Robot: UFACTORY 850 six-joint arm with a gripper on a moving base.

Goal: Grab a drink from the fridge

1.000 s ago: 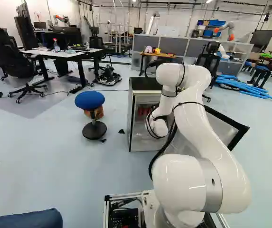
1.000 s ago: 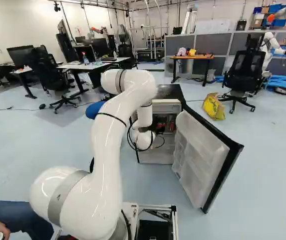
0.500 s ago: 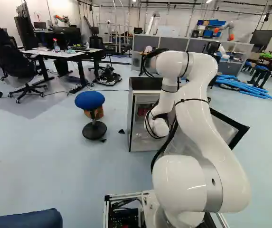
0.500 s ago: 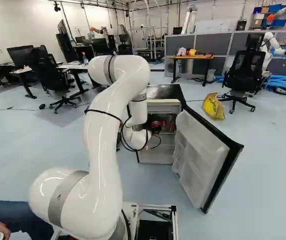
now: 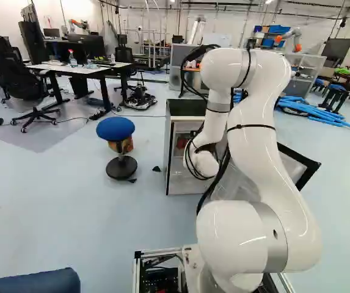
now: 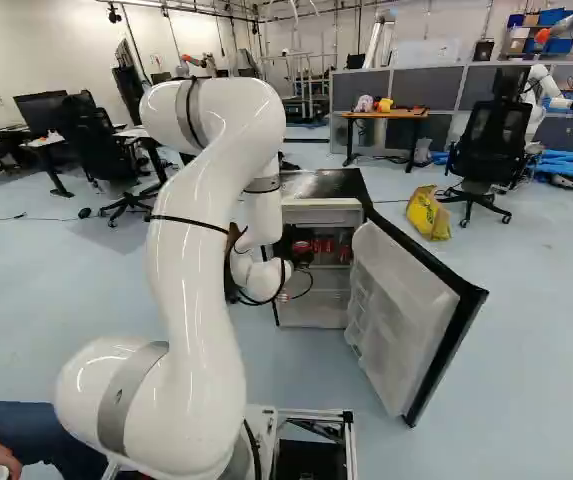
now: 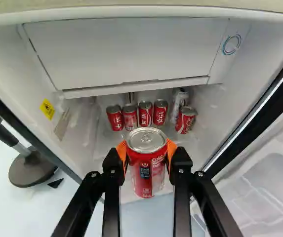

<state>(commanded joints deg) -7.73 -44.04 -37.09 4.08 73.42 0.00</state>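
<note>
Our pincer [image 7: 146, 155] is closed around a red soda can [image 7: 144, 177], one orange pad [image 7: 171, 151] on each side; can's upright, at the fridge mouth. Ahead of it, inside, 4 more red cans [image 7: 145, 114] stand in a row, w/ another red can [image 7: 185, 120] and a silvery can [image 7: 180, 101] just beside. The freezer compartment [image 7: 126, 52] sits above them.

What's changed in the last sec: our arm [image 6: 194, 300] has raised its upper bend and its wrist end has slid toward the left in the R base view. Base hasn't moved; fridge [image 5: 184, 152] (mid of the L base view) and its door [image 6: 406, 310], wide open in the R base view, are where they were.

For the task: grab looks done, we're prob. backing out. Next we'd draw straight back, can level, w/o clipping the door edge or cabinet wall.
</note>
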